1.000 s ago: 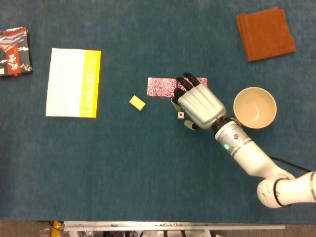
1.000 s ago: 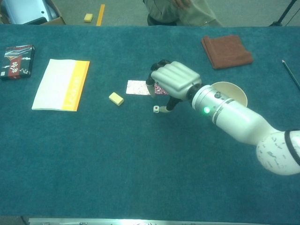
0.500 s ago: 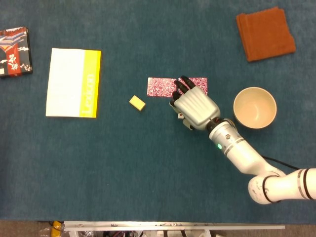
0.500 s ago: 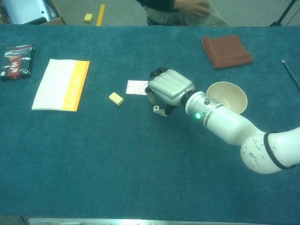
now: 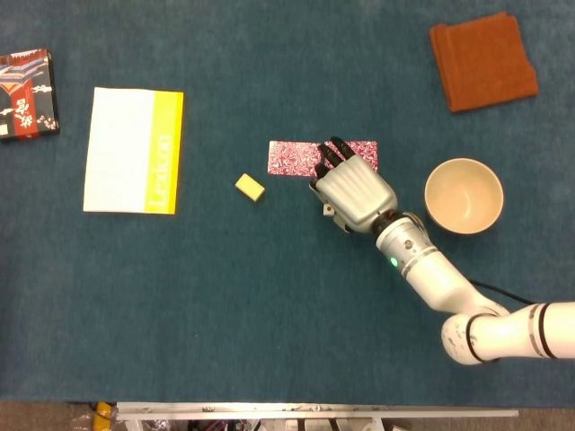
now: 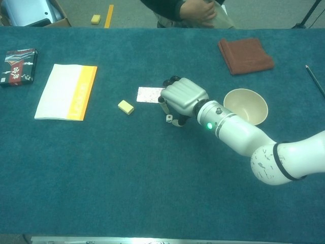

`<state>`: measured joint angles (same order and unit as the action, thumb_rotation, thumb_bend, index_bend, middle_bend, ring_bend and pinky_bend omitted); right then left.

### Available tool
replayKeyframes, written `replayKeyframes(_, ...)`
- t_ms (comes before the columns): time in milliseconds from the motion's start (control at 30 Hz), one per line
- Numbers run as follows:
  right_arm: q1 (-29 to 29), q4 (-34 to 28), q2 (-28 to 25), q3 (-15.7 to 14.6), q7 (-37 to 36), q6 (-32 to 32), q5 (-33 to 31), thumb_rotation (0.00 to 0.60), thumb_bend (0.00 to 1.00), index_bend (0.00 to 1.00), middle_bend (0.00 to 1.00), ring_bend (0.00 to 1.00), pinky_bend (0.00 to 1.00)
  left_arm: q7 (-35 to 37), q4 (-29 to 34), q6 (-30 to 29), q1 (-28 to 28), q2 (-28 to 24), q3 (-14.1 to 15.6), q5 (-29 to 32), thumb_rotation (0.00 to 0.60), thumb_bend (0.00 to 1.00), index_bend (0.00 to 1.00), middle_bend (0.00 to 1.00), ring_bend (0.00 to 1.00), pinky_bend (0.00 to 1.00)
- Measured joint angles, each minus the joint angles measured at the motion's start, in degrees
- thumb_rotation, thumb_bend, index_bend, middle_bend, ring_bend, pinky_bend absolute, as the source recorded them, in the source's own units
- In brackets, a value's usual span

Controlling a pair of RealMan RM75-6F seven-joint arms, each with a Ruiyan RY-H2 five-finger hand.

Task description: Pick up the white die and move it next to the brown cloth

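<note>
1 sm. cubic white die (image 6: 169,118) under robot hand (image 6: 183,98)

Die (image 6: 168,118) under right hand (image 5: 353,190), bowl (image 5: 463,196) right, cloth (image 5: 482,60) behind bowl

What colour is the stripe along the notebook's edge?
Yellow, on the notebook; the head view shows it best.

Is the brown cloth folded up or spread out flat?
Folded: the brown cloth is a thick, neat square with layered edges showing.
</note>
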<state>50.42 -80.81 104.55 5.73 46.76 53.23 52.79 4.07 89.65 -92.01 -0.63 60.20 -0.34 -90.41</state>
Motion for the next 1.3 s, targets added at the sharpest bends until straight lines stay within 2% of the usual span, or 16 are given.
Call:
replayKeyframes(433,0.75,1.91,1.49,0.09,-0.48,-0.58,-0.92,0.6,0.22,0.52,0.35,0.1,0.09,0.35,-0.42,0.05,-0.06,0.1,-0.1,0.33,0.6,0.46,0.29,0.3,0.18,0.18)
replayKeyframes(767,1.05,1.85,1.53,-0.05,0.13,-0.61,-2.16,0.6,0.27,0.54,0.35,0.1,0.09,0.67,-0.68,-0.11,-0.15,0.21,-0.17,0.41,0.6,0.45,0.29,0.3,0.18,0.18)
replayKeyframes(1133,0.85,0.14,0.57,0.43,-1.33,0.48,-1.37,0.6,0.28,0.54,0.35,0.1,0.09,1.01,-0.94,-0.44,-0.42,0.15,-0.22,0.56,0.6,0.45,0.29,0.3,0.18,0.18)
replayKeyframes(1300,0.1,-2.7,-1.59,1.26,-3.13,2.38,0.13,0.6,0.28,0.54,0.35,0.1,0.09,1.2,-1.17,-0.6,-0.73,0.12,-0.14,0.83,0.6,0.46,0.29,0.3,0.18,0.18)
